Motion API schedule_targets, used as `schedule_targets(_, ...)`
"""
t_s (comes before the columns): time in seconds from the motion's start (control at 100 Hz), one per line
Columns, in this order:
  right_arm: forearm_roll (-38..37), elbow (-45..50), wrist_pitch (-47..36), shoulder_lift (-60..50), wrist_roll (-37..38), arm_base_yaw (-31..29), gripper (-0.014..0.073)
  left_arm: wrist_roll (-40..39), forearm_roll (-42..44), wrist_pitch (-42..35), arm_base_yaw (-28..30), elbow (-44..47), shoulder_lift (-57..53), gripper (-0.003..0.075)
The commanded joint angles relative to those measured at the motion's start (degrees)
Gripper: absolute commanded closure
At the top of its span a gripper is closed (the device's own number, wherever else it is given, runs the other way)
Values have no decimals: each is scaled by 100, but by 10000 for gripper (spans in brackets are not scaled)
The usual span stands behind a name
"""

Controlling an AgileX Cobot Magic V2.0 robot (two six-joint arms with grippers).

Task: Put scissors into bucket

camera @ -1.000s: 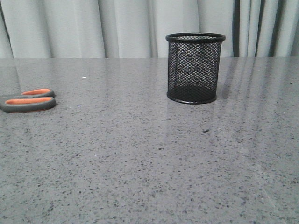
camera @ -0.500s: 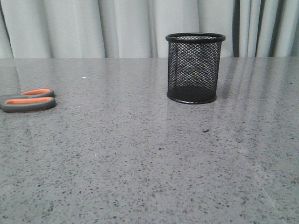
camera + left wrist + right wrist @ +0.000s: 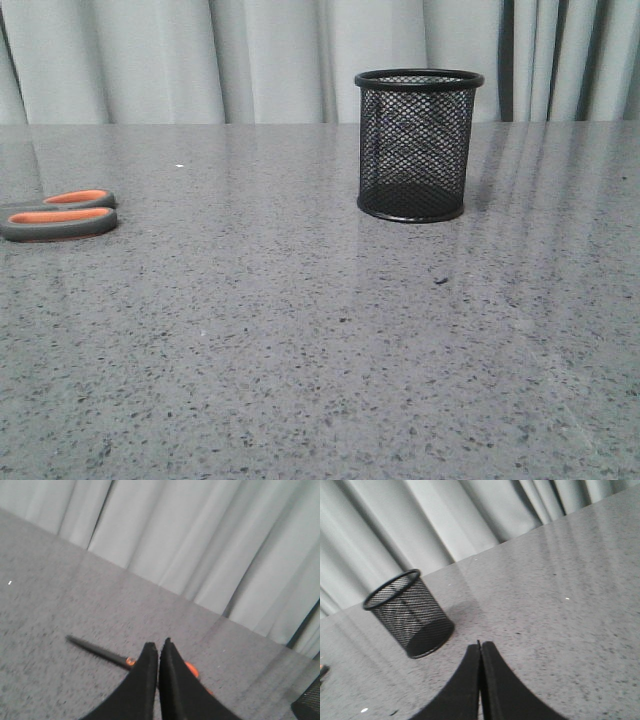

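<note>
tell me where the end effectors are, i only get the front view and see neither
observer: the left end effector is shut and empty, and the scissors lie on the table, partly hidden behind its tips.
operator: front cuts the blades off, are they open
observer: no, the blades lie together as one thin dark bar, flat on the table.
operator: and the right one
observer: the right end effector is shut too, holding nothing, with the bucket upright and apart from it.
</note>
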Motion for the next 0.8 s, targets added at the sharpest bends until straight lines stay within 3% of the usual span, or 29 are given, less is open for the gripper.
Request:
schedule_targets(0.0,-29,-665,210,519,-26,-26,643,92,318,229,15,-737,315,741)
schedule_targets(0.13,-369,-1571,947,1643,-26,-26,644,292,806,1186,15,-1775,1097,741)
schedule_targets(0.28,-821,-2672,1904,2836,-26,-26,643,1096,805,2146,15,-2833,2079,741)
schedule_targets(0.39,-862,-3308,2338,3406,-269,-14,638,1151,805,2786,15,-3415,2571,740)
schedule_targets(0.46,-817,-3569,2544,3644,-464,-15,603,1151,805,3067,15,-3637,2825,739)
schedule_targets(0.52,-817,-3722,2677,3782,-502,-15,523,1199,805,3201,15,-3746,3006,725)
schedule_targets(0.59,-808,-3874,2809,3919,-502,-15,375,1343,783,3299,15,-3796,3149,654)
schedule_targets(0.68,-793,-4005,2882,4027,-502,-15,174,1343,757,3317,15,-3847,3263,485)
schedule_targets(0.73,-793,-4037,2885,4037,-502,-15,122,1343,757,3305,15,-3871,3286,388)
schedule_targets(0.79,-770,-4052,2885,4037,-502,-15,120,1343,736,3305,15,-3895,3338,304)
